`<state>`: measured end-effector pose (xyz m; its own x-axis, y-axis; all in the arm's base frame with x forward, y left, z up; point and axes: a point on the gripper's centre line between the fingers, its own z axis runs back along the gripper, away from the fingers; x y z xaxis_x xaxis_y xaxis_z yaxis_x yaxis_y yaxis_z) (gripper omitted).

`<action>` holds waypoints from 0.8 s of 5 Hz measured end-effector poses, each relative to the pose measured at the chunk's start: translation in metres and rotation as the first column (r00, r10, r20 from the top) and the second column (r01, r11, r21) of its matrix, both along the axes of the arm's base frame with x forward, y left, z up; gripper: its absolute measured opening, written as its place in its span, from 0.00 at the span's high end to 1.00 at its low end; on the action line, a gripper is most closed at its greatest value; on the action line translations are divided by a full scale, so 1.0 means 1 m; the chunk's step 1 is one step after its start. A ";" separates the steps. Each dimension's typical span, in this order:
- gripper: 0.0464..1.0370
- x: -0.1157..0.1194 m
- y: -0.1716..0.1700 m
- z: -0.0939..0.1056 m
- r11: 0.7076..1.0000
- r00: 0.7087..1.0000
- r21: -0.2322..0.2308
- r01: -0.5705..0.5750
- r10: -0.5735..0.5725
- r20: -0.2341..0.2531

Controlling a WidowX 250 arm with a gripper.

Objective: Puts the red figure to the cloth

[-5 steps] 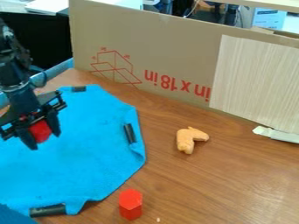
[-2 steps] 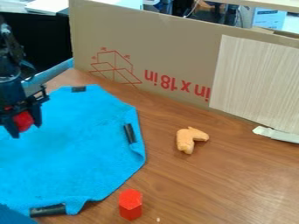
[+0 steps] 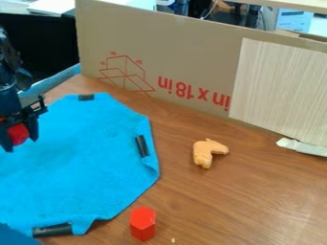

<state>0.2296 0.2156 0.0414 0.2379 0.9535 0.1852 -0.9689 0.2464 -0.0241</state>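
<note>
gripper over the cloth, at left — fingers grasping the red figure; red block — upright on the table, near the cloth.

Red pieces: two in all, one within the claw and the other a six-sided block
Orange bent pieces: one
Blue cloths: one
Black strips on the cloth: three, counting the far strip and the near strip
Cardboard sheets: one
Wood-grain panels: one, against the cardboard
Torn white strips: one
Small pale specks: one
Counters: one
Claws: one
</note>
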 end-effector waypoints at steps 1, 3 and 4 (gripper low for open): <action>0.38 0.001 0.004 -0.001 1.000 0.999 -0.004 -0.009 0.009 -0.032; 0.03 -0.003 0.006 0.000 1.000 0.998 0.010 0.008 -0.007 -0.063; 0.04 -0.003 0.002 0.003 0.999 0.994 0.006 0.032 -0.031 -0.101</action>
<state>0.2262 0.2176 0.0444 0.2852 0.9439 0.1662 -0.9581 0.2763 0.0751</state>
